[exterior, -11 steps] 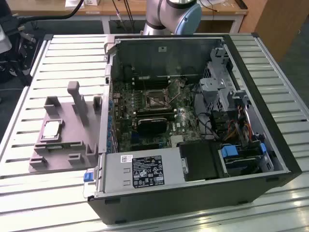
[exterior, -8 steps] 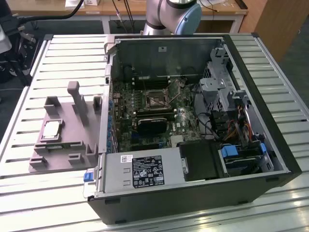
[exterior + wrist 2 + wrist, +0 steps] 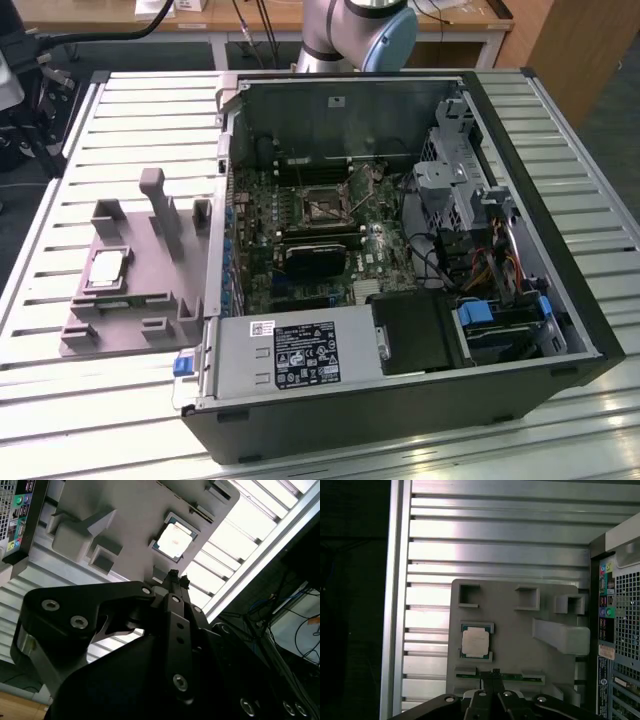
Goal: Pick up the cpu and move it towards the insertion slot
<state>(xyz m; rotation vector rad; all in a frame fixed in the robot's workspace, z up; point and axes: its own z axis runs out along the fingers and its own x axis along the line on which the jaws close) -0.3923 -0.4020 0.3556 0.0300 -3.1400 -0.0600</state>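
Slatted metal table (image 3: pixel 90 420), cpu (image 3: pixel 475 642) flat in grey fixture (image 3: pixel 520 645), top upward, tool (image 3: pixel 495 672) closed, empty.

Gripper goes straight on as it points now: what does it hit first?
The gripper would likely meet the cpu or the edge of its holder first. Depth unclear, so tentative.

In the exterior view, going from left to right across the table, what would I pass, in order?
cpu → grey fixture's tall post → insertion slot → metal drive cage
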